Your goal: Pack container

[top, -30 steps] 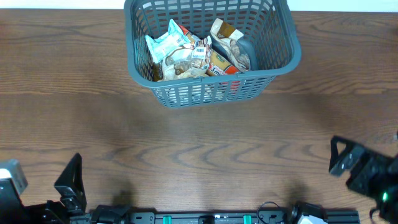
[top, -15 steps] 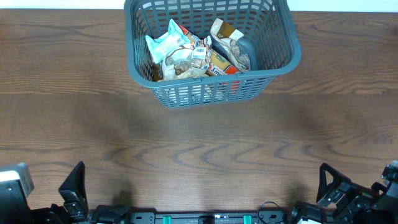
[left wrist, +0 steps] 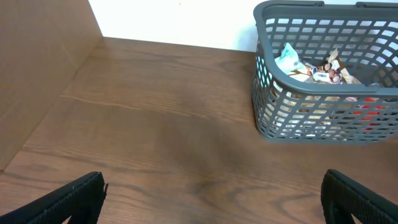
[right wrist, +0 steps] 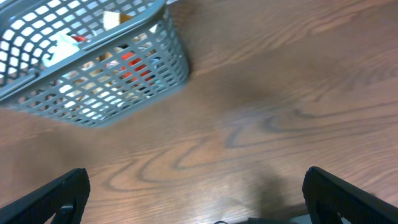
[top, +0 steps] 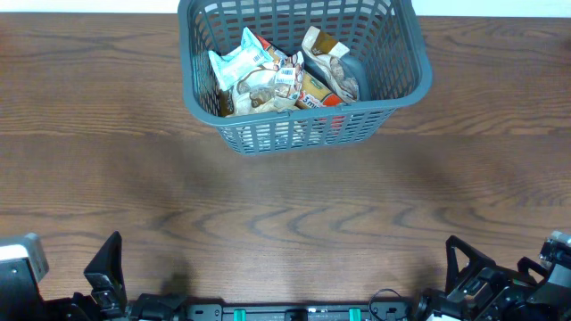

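The container (top: 294, 132), a grey-teal lattice basket, stands at the far middle of the wooden table. Several snack packets (top: 277, 80) lie piled inside it. Both arms sit far from it, at the near edge. My left gripper (left wrist: 214, 199) is open over bare wood, and one of its fingers (top: 104, 260) shows at the bottom left of the overhead view. My right gripper (right wrist: 196, 199) is open too, holding nothing, at the bottom right (top: 504, 267). The basket appears at the upper right of the left wrist view (left wrist: 323, 124) and the upper left of the right wrist view (right wrist: 93, 93).
A brown board wall (left wrist: 37, 68) rises along the left side of the table, and a white wall (left wrist: 174, 22) stands behind it. A black rail with cables (top: 303, 312) runs along the near edge between the arms.
My right gripper has drawn back toward the near edge and slightly left. The left gripper dropped a little lower. Basket and packets have not moved.
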Available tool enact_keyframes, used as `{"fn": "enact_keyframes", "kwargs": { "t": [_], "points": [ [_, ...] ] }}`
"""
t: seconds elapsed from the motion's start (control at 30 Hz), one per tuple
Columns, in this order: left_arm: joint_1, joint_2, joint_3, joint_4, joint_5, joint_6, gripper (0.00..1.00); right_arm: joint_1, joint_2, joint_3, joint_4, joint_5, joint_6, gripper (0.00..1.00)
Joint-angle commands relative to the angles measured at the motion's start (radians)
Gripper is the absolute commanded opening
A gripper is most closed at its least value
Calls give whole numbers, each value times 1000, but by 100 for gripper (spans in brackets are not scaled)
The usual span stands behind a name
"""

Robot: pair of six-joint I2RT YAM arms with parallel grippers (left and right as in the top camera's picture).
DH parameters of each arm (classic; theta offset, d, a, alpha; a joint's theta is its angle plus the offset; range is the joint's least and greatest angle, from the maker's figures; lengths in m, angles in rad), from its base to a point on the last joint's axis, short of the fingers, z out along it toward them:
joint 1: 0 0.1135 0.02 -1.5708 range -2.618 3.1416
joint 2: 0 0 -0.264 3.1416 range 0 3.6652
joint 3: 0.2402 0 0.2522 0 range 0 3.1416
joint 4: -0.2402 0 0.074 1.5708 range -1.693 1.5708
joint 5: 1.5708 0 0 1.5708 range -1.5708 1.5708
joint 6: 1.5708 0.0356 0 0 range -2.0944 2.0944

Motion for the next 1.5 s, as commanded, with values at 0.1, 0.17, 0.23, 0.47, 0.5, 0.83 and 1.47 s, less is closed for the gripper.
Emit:
{"fn": "enact_keyframes", "kwargs": {
  "t": [0.1,0.17,0.23,0.47,0.5,0.83,1.47],
  "points": [
    [4,-2,-3,-1,-5,-9,99,8,-3,-6,-2,-48,11,99],
    [4,-2,-3,-1,-5,-9,99,8,-3,-6,-2,-48,11,99],
    [4,-2,-3,-1,-5,-9,99,8,-3,-6,-2,-43,9,99],
    [4,-2,-3,-1,-5,-9,99,8,-3,-6,80,65,-44,99],
    [4,-2,-3,-1,-5,-9,99,8,-3,-6,108,65,-67,99],
    [4,-2,-3,-1,-5,-9,99,51,-31,-153,580,-19,-312,99],
    [4,-2,-3,-1,-5,-9,99,223,-452,-1151,1342,-77,-477,99]
  ]
}}
